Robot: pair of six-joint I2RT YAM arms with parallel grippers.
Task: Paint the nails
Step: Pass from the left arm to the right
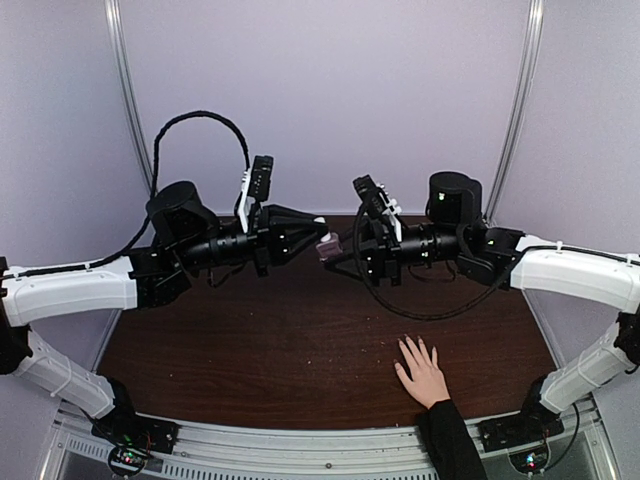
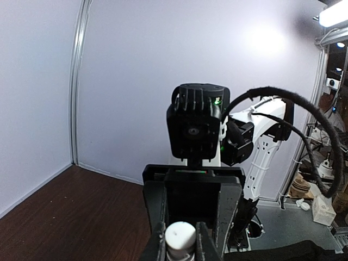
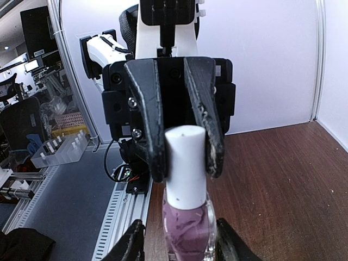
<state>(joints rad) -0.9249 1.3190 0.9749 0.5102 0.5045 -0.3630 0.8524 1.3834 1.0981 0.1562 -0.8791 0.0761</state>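
Nails [image 1: 420, 344]: tiny, colour unreadable, on pale hand [image 1: 422, 372] spread flat on table [image 1: 250, 340], front right, black sleeve [image 1: 450, 445]. My left jaws clamped on white cap [image 3: 185, 163] of purple bottle [image 3: 187, 234]; my right jaws half closed around its body, grip unclear.

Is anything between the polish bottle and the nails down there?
Nothing lies on the table between them. Only the right arm's sagging black cable hangs between the nail polish bottle and the hand.

Matt dark wood table [image 1: 250, 345], glossy glass bottle [image 3: 187, 234], smooth plastic cap [image 3: 185, 163]
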